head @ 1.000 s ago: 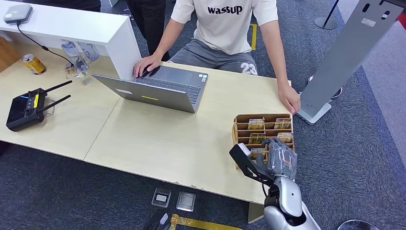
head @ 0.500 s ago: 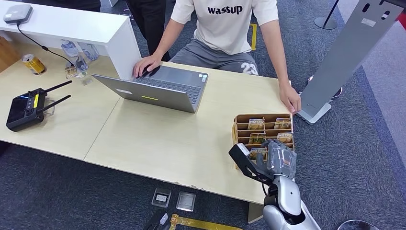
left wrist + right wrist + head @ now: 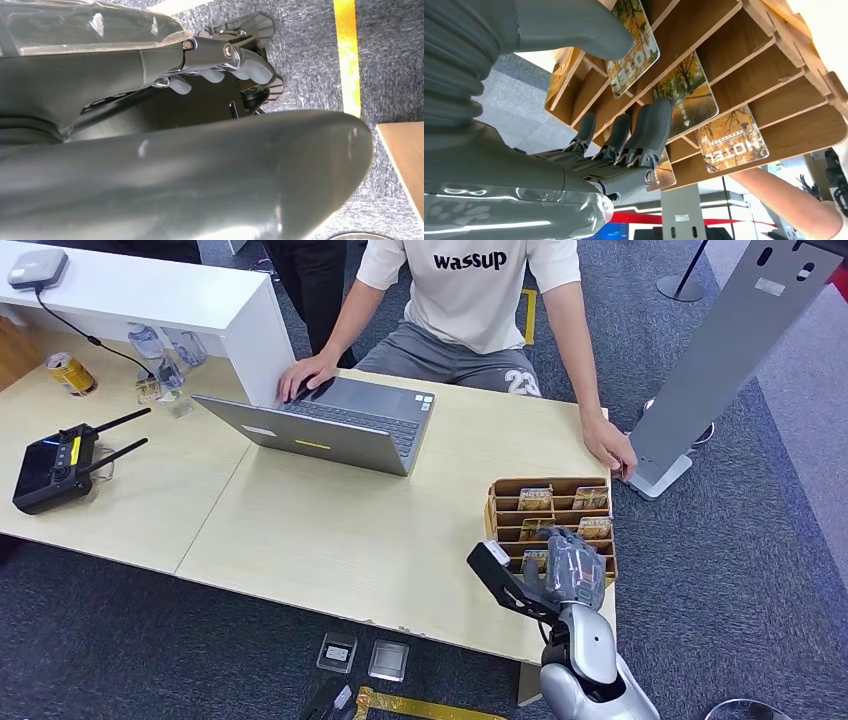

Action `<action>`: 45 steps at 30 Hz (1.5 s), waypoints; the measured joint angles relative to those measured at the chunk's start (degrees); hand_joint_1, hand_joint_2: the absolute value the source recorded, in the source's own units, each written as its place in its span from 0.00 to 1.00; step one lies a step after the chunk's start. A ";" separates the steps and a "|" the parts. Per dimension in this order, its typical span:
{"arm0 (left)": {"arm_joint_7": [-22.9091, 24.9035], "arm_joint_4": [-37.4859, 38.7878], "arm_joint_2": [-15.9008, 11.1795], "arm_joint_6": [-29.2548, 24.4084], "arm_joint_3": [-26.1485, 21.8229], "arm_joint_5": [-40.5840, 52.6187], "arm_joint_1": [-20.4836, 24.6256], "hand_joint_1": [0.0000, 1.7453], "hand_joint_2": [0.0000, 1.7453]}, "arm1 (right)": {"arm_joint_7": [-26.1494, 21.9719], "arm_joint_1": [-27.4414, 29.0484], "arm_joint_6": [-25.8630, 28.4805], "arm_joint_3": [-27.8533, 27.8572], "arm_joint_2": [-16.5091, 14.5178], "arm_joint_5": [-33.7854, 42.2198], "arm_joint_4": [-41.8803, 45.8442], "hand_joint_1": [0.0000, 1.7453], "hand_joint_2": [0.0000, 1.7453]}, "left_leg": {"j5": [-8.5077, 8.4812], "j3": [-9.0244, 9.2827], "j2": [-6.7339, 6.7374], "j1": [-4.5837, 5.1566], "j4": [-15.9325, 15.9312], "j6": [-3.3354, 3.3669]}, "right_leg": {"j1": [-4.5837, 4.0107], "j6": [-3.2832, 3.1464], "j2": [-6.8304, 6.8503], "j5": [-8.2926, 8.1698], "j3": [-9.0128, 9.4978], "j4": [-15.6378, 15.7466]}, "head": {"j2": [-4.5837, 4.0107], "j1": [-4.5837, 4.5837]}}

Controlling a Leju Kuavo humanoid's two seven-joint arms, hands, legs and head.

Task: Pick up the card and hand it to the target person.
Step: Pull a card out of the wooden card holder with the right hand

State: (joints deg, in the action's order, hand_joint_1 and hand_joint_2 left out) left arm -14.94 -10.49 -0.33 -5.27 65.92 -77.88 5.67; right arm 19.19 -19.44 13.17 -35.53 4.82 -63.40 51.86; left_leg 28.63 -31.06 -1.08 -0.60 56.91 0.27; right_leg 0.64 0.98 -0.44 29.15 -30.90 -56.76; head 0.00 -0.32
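Note:
A wooden card rack [image 3: 500, 502] stands at the table's right front, with hotel cards [image 3: 535, 498] upright in its slots. My right hand [image 3: 560, 575] hovers over the rack's near rows, its fingers spread. In the right wrist view the thumb [image 3: 574, 30] lies against one card [image 3: 636, 50], while the fingers [image 3: 651, 130] reach a second card [image 3: 689, 100]. No card is lifted out of the rack [image 3: 774, 65]. The person [image 3: 470, 300] sits across the table, one hand [image 3: 612, 450] at the table's right edge. My left hand [image 3: 220, 65] hangs over the carpet, holding nothing.
An open laptop [image 3: 330, 425] sits in front of the person. A black remote controller [image 3: 50, 470] and a can [image 3: 70, 373] lie at the left. A white counter [image 3: 150, 300] stands at the back left, and a grey stand [image 3: 720, 360] rises right of the table.
My right hand has drifted slightly left over the rack's near rows. The person's hand at the table's right edge has shifted a little outward.

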 joint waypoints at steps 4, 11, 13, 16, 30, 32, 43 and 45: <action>0.13 0.00 0.00 0.00 0.02 0.00 0.00 0.00 0.00 | 0.03 -0.37 0.01 -0.28 -0.27 0.19 -0.61 0.46 1.00 | 0.00 0.00 0.00 0.00 0.00 0.00 | 0.00 0.00 0.00 0.00 0.00 0.00 | 0.00 0.00; 0.21 0.00 0.00 -0.07 0.01 0.00 0.00 0.00 0.00 | 0.12 -0.56 0.01 -0.52 -0.44 0.82 -1.06 0.50 1.00 | 0.00 0.01 0.00 0.00 0.00 0.00 | 0.00 0.00 0.00 0.00 0.00 0.00 | 0.00 0.00; 0.23 -0.01 0.00 -0.09 0.01 0.00 0.00 0.00 0.00 | 0.27 -0.56 0.01 -0.62 -0.45 0.94 -1.16 0.50 1.00 | 0.00 0.01 0.00 0.00 0.00 0.00 | 0.00 0.00 0.00 0.00 0.00 0.00 | 0.00 -0.01; 0.34 0.00 0.00 -0.16 0.00 0.00 0.00 0.00 0.00 | 0.37 -0.58 0.01 -0.78 -0.45 1.02 -1.36 0.52 1.00 | 0.00 0.01 0.00 0.00 0.00 0.00 | 0.00 0.00 0.00 0.00 0.00 0.00 | 0.00 -0.01; 0.45 0.00 0.00 -0.23 0.01 0.00 0.00 0.00 0.00 | 0.39 -0.67 0.01 -1.40 -0.39 1.42 -1.95 0.73 1.00 | 0.00 0.01 0.00 0.00 0.00 0.00 | 0.00 0.00 0.00 0.00 0.00 0.00 | 0.00 -0.01; 0.45 0.00 0.00 -0.24 0.00 0.00 0.00 0.00 0.00 | 0.40 -0.67 0.01 -1.50 -0.38 1.51 -1.96 0.76 1.00 | 0.00 0.02 0.00 0.00 0.00 0.00 | 0.00 0.00 0.00 0.00 0.00 0.00 | 0.00 -0.01; 0.45 0.00 0.00 -0.24 0.02 0.00 0.00 0.00 0.00 | 0.39 -1.01 0.09 -1.69 -0.34 1.97 -1.96 0.95 1.00 | 0.00 0.06 0.00 0.00 0.00 0.00 | 0.00 0.00 -0.01 0.00 0.03 0.00 | 0.00 -0.01; 0.45 0.00 0.00 -0.24 0.02 0.00 0.00 0.00 0.00 | 0.32 -1.10 0.09 -1.70 -0.34 2.08 -1.96 0.97 1.00 | 0.00 0.06 0.00 0.00 0.00 0.00 | 0.00 0.00 -0.01 0.00 0.03 0.00 | 0.00 -0.01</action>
State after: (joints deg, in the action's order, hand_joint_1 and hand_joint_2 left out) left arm -14.49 -10.49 -0.33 -5.51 65.94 -77.88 5.67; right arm 19.51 -20.54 13.27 -37.23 4.48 -61.31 49.90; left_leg 28.62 -31.01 -1.07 -0.60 56.91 0.26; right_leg 0.64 0.99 -0.45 29.15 -30.87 -56.76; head 0.00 -0.33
